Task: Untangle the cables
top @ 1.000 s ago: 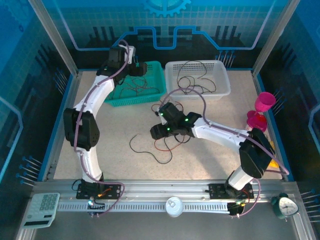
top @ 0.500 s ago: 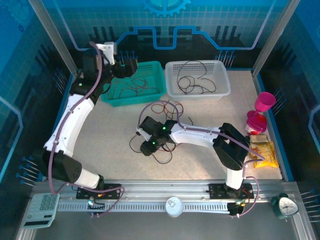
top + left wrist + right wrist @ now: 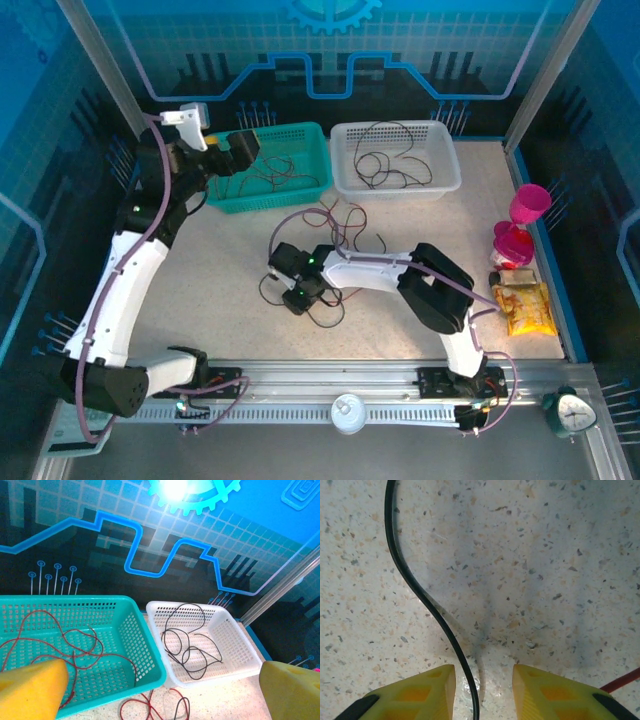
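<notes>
In the middle of the table, the right tool (image 3: 484, 690) straddles a thin black cable (image 3: 415, 587), jaws apart. It looks light and floppy; pinch this lone strand. Left tool (image 3: 162, 690) gapes empty.

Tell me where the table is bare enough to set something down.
Bare table lies between the left arm and the loose cables, and between the white basket and the pink cups. Crowded at centre, around the right gripper.

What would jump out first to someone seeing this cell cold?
The loose tangle of red and black cables mid-table, with the right end effector low at its near edge, fingers astride one black cable. Behind it, a teal basket holds red cables and a white basket a black one.
</notes>
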Controlling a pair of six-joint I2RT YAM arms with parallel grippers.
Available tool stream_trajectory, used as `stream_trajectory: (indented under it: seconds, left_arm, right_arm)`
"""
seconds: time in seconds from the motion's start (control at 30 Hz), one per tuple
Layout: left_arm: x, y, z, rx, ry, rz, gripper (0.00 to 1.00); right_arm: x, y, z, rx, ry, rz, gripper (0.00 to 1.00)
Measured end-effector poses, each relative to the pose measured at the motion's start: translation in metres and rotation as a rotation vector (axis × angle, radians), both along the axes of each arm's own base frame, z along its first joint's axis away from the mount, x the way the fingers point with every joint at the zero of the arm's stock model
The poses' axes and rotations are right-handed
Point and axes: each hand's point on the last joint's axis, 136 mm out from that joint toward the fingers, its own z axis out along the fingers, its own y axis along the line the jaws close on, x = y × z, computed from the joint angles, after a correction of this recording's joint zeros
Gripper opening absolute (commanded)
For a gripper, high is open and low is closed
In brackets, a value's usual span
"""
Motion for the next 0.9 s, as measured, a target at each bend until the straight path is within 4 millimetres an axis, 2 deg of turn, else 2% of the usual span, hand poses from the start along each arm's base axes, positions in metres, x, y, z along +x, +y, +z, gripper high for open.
stream_trajectory:
  seconds: [0.27,0.4,0.53,0.77,0.83,0.9]
  left_arm:
    - [0.002,0.000,-0.016,-0.026,0.038,0.007,0.99]
    - [0.001,0.000,-0.014,-0.033,0.035,0.008,0.99]
    - [0.000,-0.001,-0.013,-0.036,0.033,0.001,0.99]
    - [-0.004,-0.002,-0.003,-0.052,0.003,-0.005,0.99]
    - [-0.005,-0.002,0.000,-0.061,-0.004,-0.004,0.99]
    - [-0.007,-0.002,0.001,-0.066,-0.006,-0.006,0.99]
  right_arm:
    - [-0.009,0.004,-0.005,-0.055,-0.040,0.053,0.25]
    - [-0.009,0.003,-0.006,-0.062,-0.040,0.060,0.15]
    - [-0.009,0.004,-0.005,-0.059,-0.042,0.066,0.01]
    - [-0.006,0.009,0.005,-0.041,-0.052,0.065,0.00]
    - [-0.005,0.012,0.015,-0.025,-0.060,0.065,0.00]
    - [-0.003,0.016,0.033,0.011,-0.072,0.063,0.00]
